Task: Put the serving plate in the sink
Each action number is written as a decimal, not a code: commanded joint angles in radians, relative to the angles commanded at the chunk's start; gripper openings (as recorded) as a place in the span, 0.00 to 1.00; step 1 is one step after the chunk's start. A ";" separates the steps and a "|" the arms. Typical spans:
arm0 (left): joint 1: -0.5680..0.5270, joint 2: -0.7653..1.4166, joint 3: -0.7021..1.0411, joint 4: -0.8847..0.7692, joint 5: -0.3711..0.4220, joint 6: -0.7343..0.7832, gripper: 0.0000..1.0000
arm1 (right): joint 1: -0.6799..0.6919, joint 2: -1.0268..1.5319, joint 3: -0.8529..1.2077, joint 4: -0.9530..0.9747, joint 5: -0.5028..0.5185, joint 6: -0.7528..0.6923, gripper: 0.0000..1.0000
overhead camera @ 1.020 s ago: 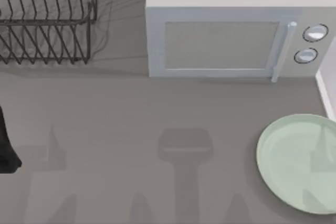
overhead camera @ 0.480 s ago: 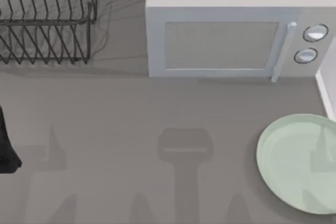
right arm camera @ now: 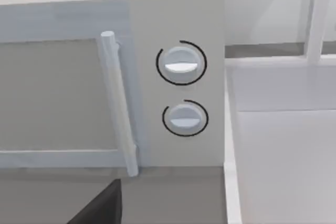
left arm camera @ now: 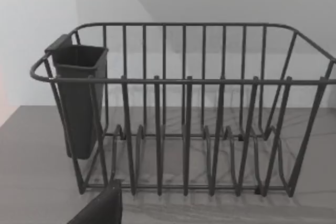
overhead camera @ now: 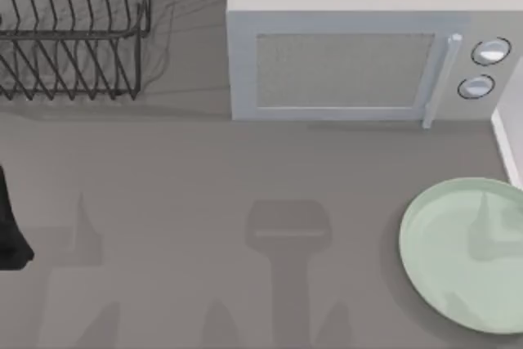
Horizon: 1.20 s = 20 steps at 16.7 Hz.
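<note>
The serving plate, pale mint green and round, lies flat on the grey table at the front right, cut off by the top view's right edge. Just behind it, at the right edge, runs the sink's thin white rim. In the right wrist view the sink is a white basin beside the microwave. A dark part of my right gripper shows at that view's edge, facing the microwave's knobs. A dark part of my left gripper shows in front of the dish rack. Nothing is held in sight.
A white microwave with a handle and two knobs stands at the back, next to the sink. A black wire dish rack with a cutlery cup stands at the back left. My left arm sits at the table's left edge.
The arm shadow lying across the plate and the table's front has slid to the left. The plate, the microwave, the rack and the left arm have not moved.
</note>
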 joint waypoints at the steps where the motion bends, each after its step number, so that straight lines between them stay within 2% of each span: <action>1: 0.000 0.000 0.000 0.000 0.000 0.000 1.00 | 0.024 0.074 0.056 -0.047 0.000 0.025 1.00; 13: 0.000 0.000 0.000 0.000 0.000 0.000 1.00 | 0.363 1.225 0.849 -0.712 0.000 0.372 1.00; 17: 0.000 0.000 0.000 0.000 0.000 0.000 1.00 | 0.437 1.473 1.022 -0.856 0.000 0.448 1.00; 20: 0.000 0.000 0.000 0.000 0.000 0.000 1.00 | 0.461 1.548 1.077 -0.903 0.000 0.472 1.00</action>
